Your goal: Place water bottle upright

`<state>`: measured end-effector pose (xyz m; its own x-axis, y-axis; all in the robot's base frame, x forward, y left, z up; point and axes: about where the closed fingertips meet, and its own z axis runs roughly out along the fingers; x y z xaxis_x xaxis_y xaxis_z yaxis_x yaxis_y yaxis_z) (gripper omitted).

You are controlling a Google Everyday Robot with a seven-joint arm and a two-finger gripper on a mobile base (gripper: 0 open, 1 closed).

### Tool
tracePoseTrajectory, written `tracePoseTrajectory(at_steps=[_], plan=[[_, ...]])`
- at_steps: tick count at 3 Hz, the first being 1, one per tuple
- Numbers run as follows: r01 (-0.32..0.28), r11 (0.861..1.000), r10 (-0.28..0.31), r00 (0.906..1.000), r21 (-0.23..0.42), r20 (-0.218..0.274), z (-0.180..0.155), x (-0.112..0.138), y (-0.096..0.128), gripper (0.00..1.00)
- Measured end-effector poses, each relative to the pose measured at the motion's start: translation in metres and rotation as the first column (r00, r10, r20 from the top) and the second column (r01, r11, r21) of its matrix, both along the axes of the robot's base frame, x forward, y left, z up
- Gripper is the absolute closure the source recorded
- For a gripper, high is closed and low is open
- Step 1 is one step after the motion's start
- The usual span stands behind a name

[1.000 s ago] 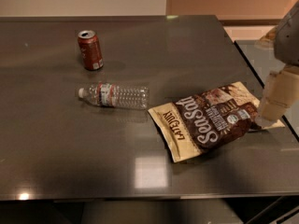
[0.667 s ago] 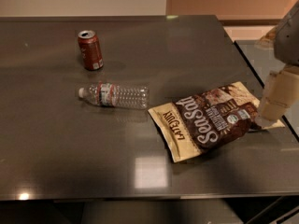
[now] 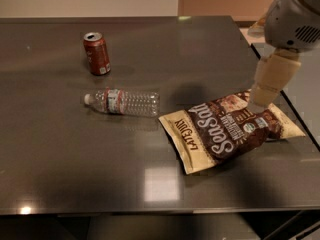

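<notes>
My gripper [image 3: 265, 91] has shifted up-left, over one chip bag [image 3: 227, 131]; I can't tell its state. One water bottle [image 3: 122, 102] lies left of bag, one soda can [image 3: 97, 53] beyond.

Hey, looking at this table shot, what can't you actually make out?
All in the camera view:
- gripper, at the right over the chip bag: its arm runs off the top and right edges, and contact with the bag cannot be told.
- chip bag: part of its far edge is hidden behind the gripper.
- water bottle, lying on its side: label print too small to read.
- soda can: brand too small to read.
</notes>
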<state>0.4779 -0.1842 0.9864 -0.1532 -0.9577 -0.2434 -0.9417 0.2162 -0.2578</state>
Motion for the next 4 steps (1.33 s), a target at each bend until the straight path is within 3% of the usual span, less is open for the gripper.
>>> tracePoseTrajectory(at_steps=[2, 4], plan=[[-0.101, 0.995, 0.102, 0.9944, 0.026, -0.03, -0.008, 0.036, 0.079, 0.0], [-0.146, 0.989, 0.146, 0.9836, 0.008, -0.107, -0.035, 0.051, 0.153, 0.0]])
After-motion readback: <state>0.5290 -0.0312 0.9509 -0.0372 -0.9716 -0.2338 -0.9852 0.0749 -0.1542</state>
